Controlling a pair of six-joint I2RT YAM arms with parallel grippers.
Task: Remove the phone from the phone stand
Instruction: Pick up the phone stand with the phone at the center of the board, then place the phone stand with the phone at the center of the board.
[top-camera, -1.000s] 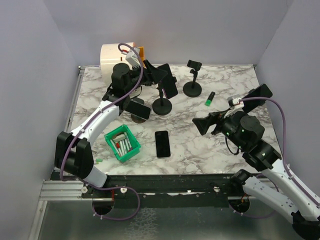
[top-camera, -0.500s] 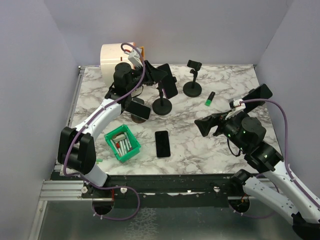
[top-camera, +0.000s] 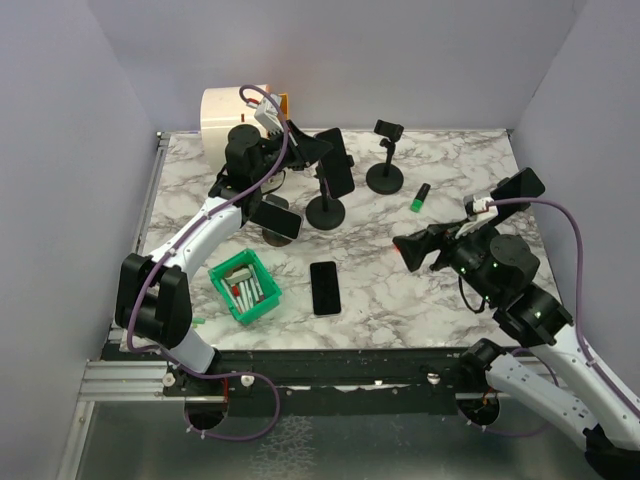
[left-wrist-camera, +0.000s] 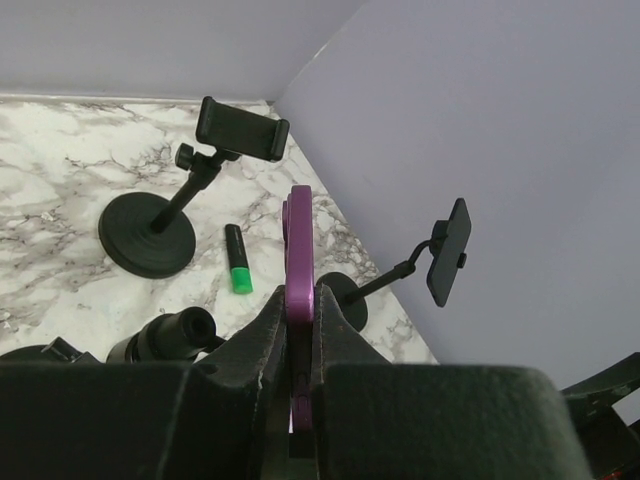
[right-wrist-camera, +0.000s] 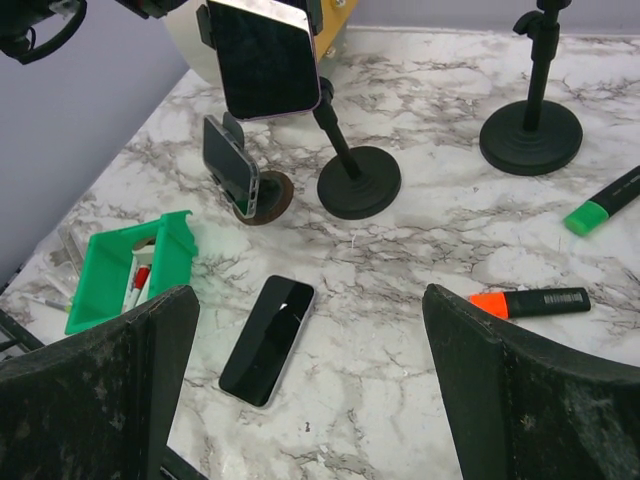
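Pinching a slim purple-edged phone (top-camera: 340, 172) with a dark glass screen in the left gripper (top-camera: 318, 150), one finger pressing on each broad face. Appearing seated in the clamp atop a black round-based phone stand (top-camera: 325, 212), toward the far middle of the white marble table (top-camera: 450, 160). Standing in portrait, long axis near upright, top leaning a little away from the near edge. Facing its screen toward the near right, straight at the right wrist camera.

Showing there as a blank black slab with rounded corners and a thin pale rim. Showing edge-on in the left wrist view as a narrow purple strip between the fingers.

Sharing the table with:
- a second dark phone (top-camera: 282, 221) propped on a small brown round holder (right-wrist-camera: 265, 200), just left of the stand's base
- a black phone lying flat (top-camera: 323, 287) nearer the front edge
- a green plastic bin (right-wrist-camera: 110, 265) at the near left
- an empty black stand (top-camera: 386, 178) to the right, with a green highlighter (top-camera: 420, 197) just to its right
- an orange highlighter (right-wrist-camera: 530, 299)
- a white cylinder (top-camera: 222, 112) at the far left corner

Hovering the right gripper (top-camera: 408, 248) over the table's right half, well apart from the stand. Spreading its fingers wide and grasping nothing.
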